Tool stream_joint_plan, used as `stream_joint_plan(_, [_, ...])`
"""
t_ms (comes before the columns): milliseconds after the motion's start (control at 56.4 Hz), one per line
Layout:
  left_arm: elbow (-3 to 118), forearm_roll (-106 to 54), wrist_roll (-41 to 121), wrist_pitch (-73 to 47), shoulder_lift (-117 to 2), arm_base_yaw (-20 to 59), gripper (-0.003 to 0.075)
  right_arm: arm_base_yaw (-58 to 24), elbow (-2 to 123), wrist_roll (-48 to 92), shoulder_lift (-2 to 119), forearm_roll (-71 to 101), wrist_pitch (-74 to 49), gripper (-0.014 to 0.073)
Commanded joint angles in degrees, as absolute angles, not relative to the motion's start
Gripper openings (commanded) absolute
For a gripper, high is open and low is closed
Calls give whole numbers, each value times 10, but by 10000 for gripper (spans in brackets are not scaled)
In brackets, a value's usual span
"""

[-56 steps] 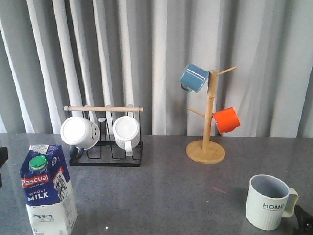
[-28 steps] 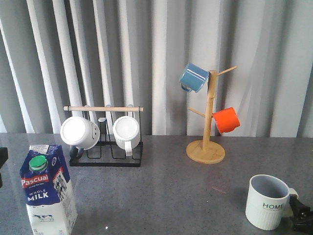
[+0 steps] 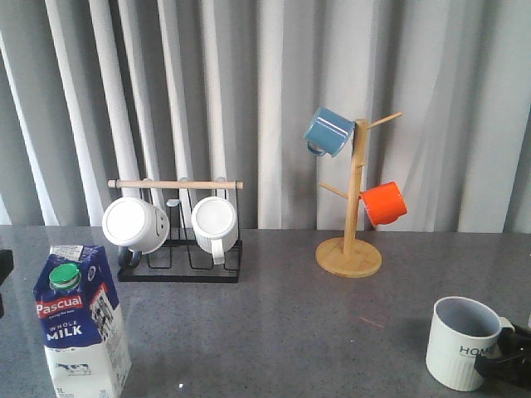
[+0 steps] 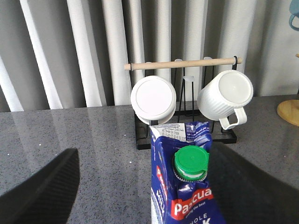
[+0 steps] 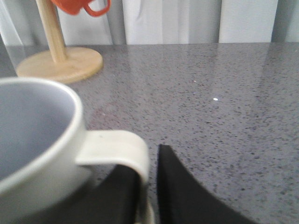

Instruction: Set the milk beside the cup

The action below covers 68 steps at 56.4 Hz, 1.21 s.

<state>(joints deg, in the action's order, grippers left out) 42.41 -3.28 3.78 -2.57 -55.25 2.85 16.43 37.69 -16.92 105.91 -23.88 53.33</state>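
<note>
Blue-and-white, the milk (image 3: 79, 322) stands upright at the table's (image 3: 282, 323) near left corner, the left gripper (image 4: 140, 186) spread wide short of it, touching nothing. Far across at the near right sits the cup (image 3: 465, 342), its handle pinched between the right gripper's (image 5: 148, 186) fingers (image 5: 187, 196).

Both grippers are black: the left gripper (image 4: 140, 186) shows broad, matte, rounded fingers; the right gripper (image 5: 149, 196) smooth tapered ones.
</note>
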Motion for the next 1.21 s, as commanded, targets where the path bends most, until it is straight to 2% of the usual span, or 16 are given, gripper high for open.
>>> stream_joint_plan(0, [444,-35,37,20,-547,30,533,151,391,-215,1030,-241,582,-11])
stream_joint_plan(160, [444,-35,37,20,-547,30,533,80,393,-224,998,-206,566,-7])
stream_joint_plan(337, [444,-35,37,20,-547,30,533,-65,432,-196,979,-66,479,-6])
stream_joint_plan(479, [444,-35,37,19,-547,30,533,-175,484,-110,1002,78,448,-5])
stream_joint_plan(638, [444,-35,37,19,-547,30,533,-252,523,20,1035,231,448,-2])
stream_joint_plan(815, [444,-35,37,19,-547,30,533,-295,534,144,1058,371,482,2])
stream_joint_plan(993, [444,-35,37,19,-547,30,533,-297,533,194,1064,379,474,23])
stream_joint_plan(1188, [444,-35,37,19,-547,30,533,-297,533,207,1064,340,451,128])
